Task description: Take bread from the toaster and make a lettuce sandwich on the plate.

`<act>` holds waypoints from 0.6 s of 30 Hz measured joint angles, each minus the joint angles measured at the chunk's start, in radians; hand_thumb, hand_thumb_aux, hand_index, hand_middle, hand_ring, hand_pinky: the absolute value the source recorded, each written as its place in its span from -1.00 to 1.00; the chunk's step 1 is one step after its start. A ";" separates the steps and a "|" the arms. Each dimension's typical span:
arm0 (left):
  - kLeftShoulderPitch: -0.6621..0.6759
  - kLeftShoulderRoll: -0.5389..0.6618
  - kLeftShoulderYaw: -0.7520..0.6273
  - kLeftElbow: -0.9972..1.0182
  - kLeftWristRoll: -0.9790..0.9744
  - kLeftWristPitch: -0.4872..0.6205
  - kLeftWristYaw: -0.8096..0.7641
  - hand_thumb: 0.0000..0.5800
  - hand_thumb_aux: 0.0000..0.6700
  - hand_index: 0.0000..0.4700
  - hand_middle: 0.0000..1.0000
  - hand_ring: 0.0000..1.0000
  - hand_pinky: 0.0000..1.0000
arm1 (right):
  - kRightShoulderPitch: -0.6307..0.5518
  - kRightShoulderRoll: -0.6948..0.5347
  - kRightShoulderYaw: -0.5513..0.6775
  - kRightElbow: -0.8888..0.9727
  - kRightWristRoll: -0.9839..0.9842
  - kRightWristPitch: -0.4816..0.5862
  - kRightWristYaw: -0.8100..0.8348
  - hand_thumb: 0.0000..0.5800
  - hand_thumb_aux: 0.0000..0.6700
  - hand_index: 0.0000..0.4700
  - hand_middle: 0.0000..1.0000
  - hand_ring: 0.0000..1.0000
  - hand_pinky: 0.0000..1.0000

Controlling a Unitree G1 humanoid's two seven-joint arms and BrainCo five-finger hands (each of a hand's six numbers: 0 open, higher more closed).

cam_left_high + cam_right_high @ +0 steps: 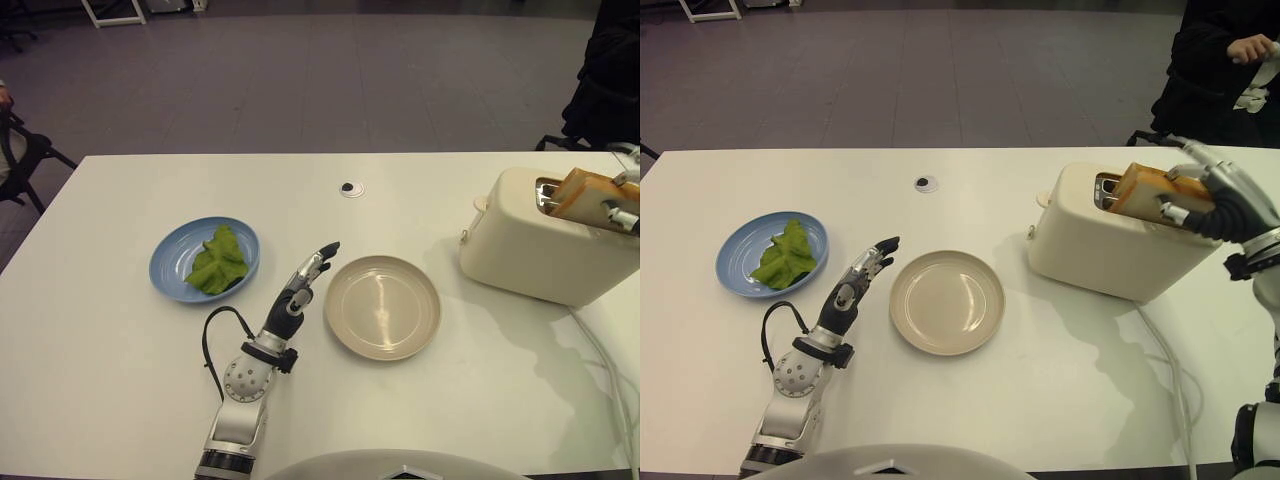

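Observation:
A cream toaster stands at the table's right side. A slice of bread sticks up out of its slot, tilted, and my right hand is shut on it from the right. The empty beige plate lies at the middle of the table. Left of it, a blue plate holds a green lettuce leaf. My left hand is held above the table between the two plates, fingers stretched out and holding nothing.
A small round black-and-white fitting is set into the tabletop behind the plates. The toaster's white cable runs toward the front right edge. A black cord loops beside my left forearm.

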 measured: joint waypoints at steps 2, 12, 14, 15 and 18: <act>0.000 0.000 0.000 0.000 0.000 0.000 0.002 -1.00 -1.00 -1.00 -1.00 -1.00 -1.00 | -0.022 -0.003 -0.030 -0.036 0.144 0.052 0.118 1.00 1.00 1.00 -1.00 -1.00 -1.00; 0.005 -0.003 0.003 0.016 0.005 -0.009 0.013 -1.00 -1.00 -1.00 -1.00 -1.00 -1.00 | 0.053 0.067 -0.068 -0.835 0.775 0.692 0.472 1.00 1.00 1.00 -1.00 -1.00 -1.00; -0.005 -0.002 0.004 0.020 0.005 -0.011 0.013 -1.00 -1.00 -1.00 -1.00 -1.00 -1.00 | 0.117 0.123 0.022 -0.993 0.809 0.848 0.475 1.00 1.00 1.00 -1.00 -1.00 -1.00; -0.005 -0.003 0.004 0.022 0.005 -0.013 0.013 -1.00 -1.00 -1.00 -1.00 -1.00 -1.00 | 0.125 0.142 0.054 -1.027 0.819 0.916 0.468 1.00 1.00 1.00 -1.00 -1.00 -1.00; -0.008 -0.003 0.004 0.026 0.005 -0.017 0.014 -1.00 -1.00 -1.00 -1.00 -1.00 -1.00 | 0.141 0.222 0.183 -1.072 0.803 1.112 0.444 1.00 1.00 1.00 -1.00 -1.00 -1.00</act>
